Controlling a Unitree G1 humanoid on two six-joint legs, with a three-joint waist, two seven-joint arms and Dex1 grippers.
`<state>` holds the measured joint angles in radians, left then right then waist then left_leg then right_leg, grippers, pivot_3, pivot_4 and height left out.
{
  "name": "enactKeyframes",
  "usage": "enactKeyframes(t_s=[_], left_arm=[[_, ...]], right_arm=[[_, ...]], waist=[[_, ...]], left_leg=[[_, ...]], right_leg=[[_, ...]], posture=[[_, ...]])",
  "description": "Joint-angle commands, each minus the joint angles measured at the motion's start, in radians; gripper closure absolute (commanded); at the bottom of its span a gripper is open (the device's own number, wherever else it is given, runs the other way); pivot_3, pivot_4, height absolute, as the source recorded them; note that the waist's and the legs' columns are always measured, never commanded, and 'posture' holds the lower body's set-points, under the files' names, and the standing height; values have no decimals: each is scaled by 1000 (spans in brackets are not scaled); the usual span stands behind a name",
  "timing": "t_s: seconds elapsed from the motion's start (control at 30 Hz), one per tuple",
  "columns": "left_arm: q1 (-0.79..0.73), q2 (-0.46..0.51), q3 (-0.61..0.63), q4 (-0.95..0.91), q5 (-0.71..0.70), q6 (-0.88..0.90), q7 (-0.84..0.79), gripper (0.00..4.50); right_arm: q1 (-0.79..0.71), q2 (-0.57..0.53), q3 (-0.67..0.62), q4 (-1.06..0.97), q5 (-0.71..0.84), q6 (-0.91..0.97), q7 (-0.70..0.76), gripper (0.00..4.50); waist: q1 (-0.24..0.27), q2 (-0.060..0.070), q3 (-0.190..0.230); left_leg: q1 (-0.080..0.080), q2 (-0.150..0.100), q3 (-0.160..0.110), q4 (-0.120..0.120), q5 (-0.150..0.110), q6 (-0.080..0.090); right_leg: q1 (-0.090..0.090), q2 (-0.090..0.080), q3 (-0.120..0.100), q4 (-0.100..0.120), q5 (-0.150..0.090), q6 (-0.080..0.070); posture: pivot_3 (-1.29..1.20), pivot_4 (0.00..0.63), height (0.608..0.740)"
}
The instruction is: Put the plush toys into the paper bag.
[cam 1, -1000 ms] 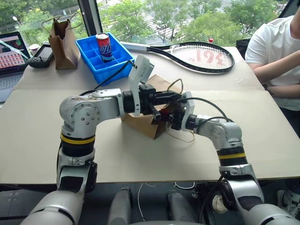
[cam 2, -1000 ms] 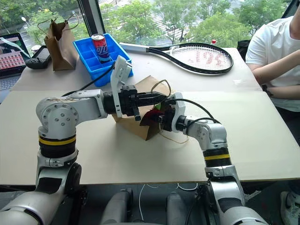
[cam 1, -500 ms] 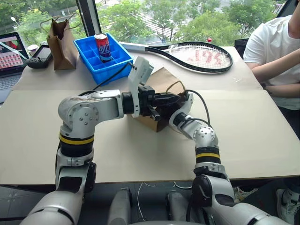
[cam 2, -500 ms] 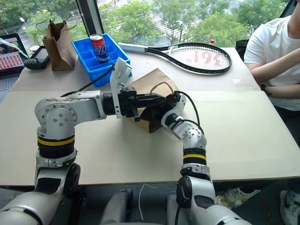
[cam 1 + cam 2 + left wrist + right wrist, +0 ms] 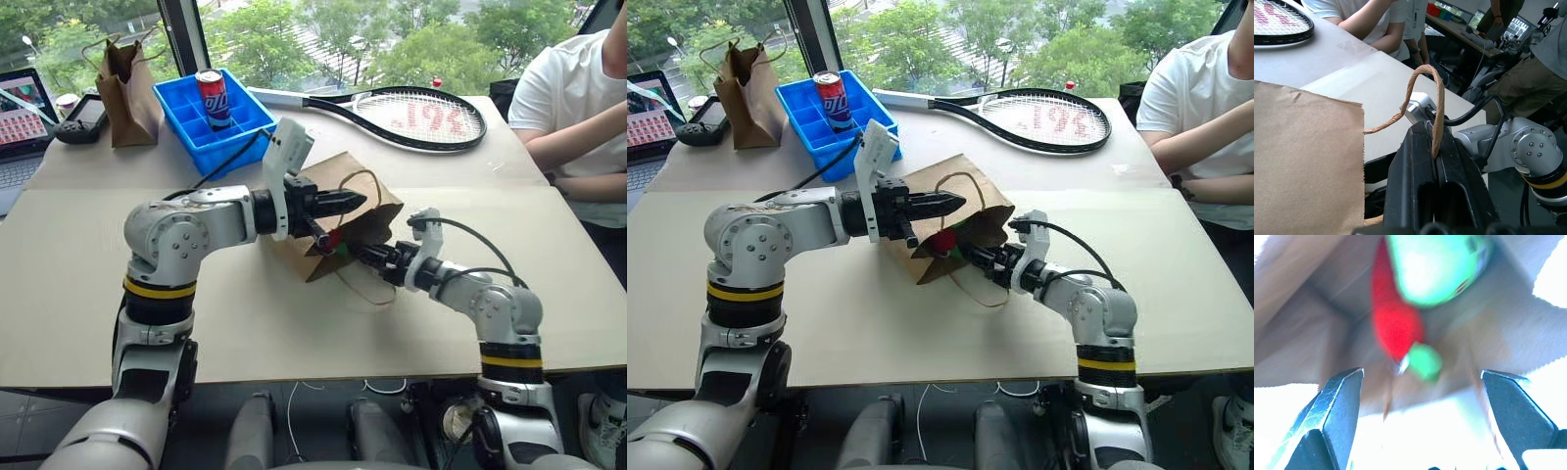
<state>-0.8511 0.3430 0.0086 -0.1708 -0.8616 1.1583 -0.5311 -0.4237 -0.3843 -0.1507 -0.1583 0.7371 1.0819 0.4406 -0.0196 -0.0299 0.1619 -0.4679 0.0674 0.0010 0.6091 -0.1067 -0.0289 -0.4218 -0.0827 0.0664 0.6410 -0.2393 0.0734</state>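
Right pincer (image 5: 1420,396) agape before bagged chili toy (image 5: 1393,318), lime toy (image 5: 1437,264).

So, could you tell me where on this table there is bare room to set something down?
The near strip in front of the paper bag is bare, and so is the stretch between the bag and the person's arm. The far side is crowded: the darker bag, blue tray and racket. Both grippers crowd the bag mouth.
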Motion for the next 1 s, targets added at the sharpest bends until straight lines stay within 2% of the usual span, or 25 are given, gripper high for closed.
enactKeyframes(t_s=[0.03,0.13,0.27,0.33,0.43,0.57,0.63,0.7,0.77,0.87,1.0], left_arm=[[-18,1,3,-2,11,-30,-21,4500],[-23,3,5,2,12,-33,-30,4500],[-28,1,1,9,19,-37,-41,4500],[-30,-1,0,11,23,-36,-44,4500],[-31,3,2,6,19,-25,-45,4500],[-33,11,9,1,15,-18,-41,4500],[-34,18,16,-1,14,-16,-40,4500],[-36,23,20,-4,13,-16,-39,4500],[-42,31,24,-1,16,-19,-39,4500],[-63,68,46,40,44,-49,-46,4500],[-96,137,57,101,95,-106,-82,4500]], right_arm=[[72,-163,1,-200,52,53,105,237],[158,-277,56,-297,-6,-28,169,237],[198,-314,224,-331,-168,-184,184,237],[198,-302,264,-314,-214,-218,172,237],[192,-286,382,-240,-367,-329,135,237],[193,-293,434,-176,-489,-444,137,1299],[200,-319,432,-183,-499,-498,196,1979],[209,-346,431,-204,-471,-513,276,2703],[212,-353,392,-234,-400,-502,339,3280],[156,-367,301,-250,-313,-489,407,4436],[-1,-405,206,-229,-252,-482,475,4482]], waist=[[2,0,0],[6,0,1],[-2,0,1],[-2,0,1],[2,0,1],[4,0,0],[4,0,0],[5,0,0],[7,0,1],[7,0,1],[2,0,2]], left_leg=[[0,0,0,0,0,0],[0,0,0,0,0,0],[0,0,0,1,0,0],[1,0,0,1,0,0],[1,0,0,1,0,0],[1,0,0,2,0,0],[1,0,0,2,0,0],[1,0,0,2,0,0],[1,0,-1,2,0,-1],[1,0,-1,2,0,-1],[1,0,-1,2,0,-1]], right_leg=[[0,0,0,0,0,0],[1,0,1,-1,-1,0],[0,1,2,-2,-4,4],[0,2,3,-2,-4,5],[0,2,3,-2,-4,5],[1,2,4,-2,-3,5],[1,3,4,-2,-3,5],[1,3,4,-2,-3,5],[2,3,4,-2,-3,5],[2,3,4,-2,-3,4],[0,4,5,-1,-3,4]], posture=[[0,150,740],[0,150,740],[0,150,740],[0,150,740],[0,150,740],[0,150,740],[0,150,740],[0,150,740],[0,150,740],[0,150,740],[0,150,740]])
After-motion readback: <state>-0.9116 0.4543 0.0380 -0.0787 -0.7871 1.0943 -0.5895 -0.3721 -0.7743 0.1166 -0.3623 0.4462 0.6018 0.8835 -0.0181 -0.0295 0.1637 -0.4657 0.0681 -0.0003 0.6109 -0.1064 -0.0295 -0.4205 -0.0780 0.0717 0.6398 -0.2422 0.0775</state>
